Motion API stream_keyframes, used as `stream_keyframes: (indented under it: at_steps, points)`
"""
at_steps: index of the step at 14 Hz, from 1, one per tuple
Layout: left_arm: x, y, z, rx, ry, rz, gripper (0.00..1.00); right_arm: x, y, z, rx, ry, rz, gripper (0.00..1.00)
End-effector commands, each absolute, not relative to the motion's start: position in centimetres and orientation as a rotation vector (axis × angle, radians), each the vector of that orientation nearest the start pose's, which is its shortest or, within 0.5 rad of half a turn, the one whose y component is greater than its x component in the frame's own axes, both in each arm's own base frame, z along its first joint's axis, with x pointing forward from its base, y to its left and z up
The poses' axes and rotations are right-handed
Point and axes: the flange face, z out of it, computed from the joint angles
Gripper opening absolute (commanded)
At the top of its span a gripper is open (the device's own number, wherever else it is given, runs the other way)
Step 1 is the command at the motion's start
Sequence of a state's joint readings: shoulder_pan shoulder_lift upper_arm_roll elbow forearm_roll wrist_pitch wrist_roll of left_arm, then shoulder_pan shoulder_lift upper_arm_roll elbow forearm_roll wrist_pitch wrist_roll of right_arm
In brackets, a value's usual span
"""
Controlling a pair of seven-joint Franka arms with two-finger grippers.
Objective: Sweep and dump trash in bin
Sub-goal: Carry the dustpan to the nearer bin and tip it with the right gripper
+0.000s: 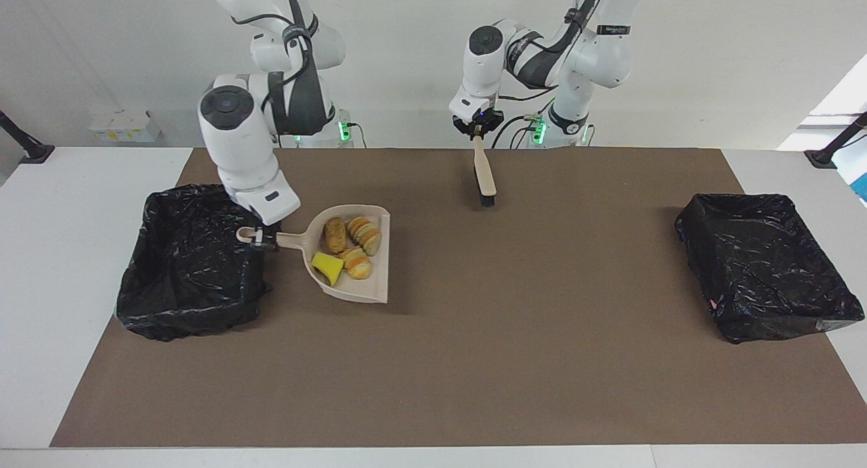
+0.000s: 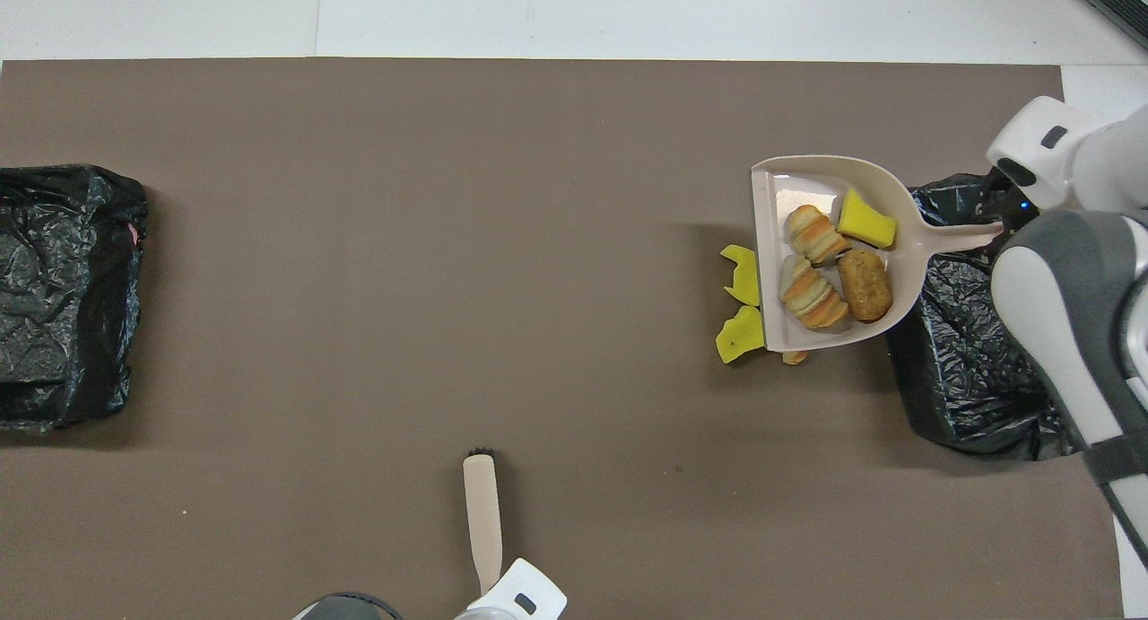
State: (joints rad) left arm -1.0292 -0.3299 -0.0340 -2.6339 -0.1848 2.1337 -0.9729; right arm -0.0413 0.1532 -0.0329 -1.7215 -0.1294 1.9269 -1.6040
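Observation:
My right gripper [image 1: 261,238] is shut on the handle of the beige dustpan [image 1: 376,282], which hangs roughly level above the mat beside a black-lined bin [image 1: 193,265]. The gripper itself is over the bin's rim. In the pan lies trash: three golden-brown rolls [image 2: 812,297] and a yellow sponge piece [image 2: 865,219]. Under the pan's edge, on the mat, are two yellow sponge scraps [image 2: 741,276] and a bit of roll [image 2: 794,357]; the facing view hides them. My left gripper [image 1: 477,131] is shut on the beige hand brush [image 1: 483,173], bristles hanging down.
A second black-lined bin [image 1: 765,265] sits at the left arm's end of the brown mat [image 1: 515,359]. White table [image 1: 61,265] borders the mat at both ends.

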Motion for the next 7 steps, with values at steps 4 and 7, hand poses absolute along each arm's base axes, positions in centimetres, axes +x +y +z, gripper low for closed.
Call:
stream_keyframes:
  at_steps: [4,7]
  points:
    - [17.7,-33.7,34.4,-3.067,0.013,0.295,0.05,59.6,-16.8,52.0,2.043,2.072,-0.244,0.0]
    - [17.6,-33.9,33.2,-3.037,0.021,0.315,0.17,58.9,-19.6,53.5,1.937,1.985,-0.402,0.0]
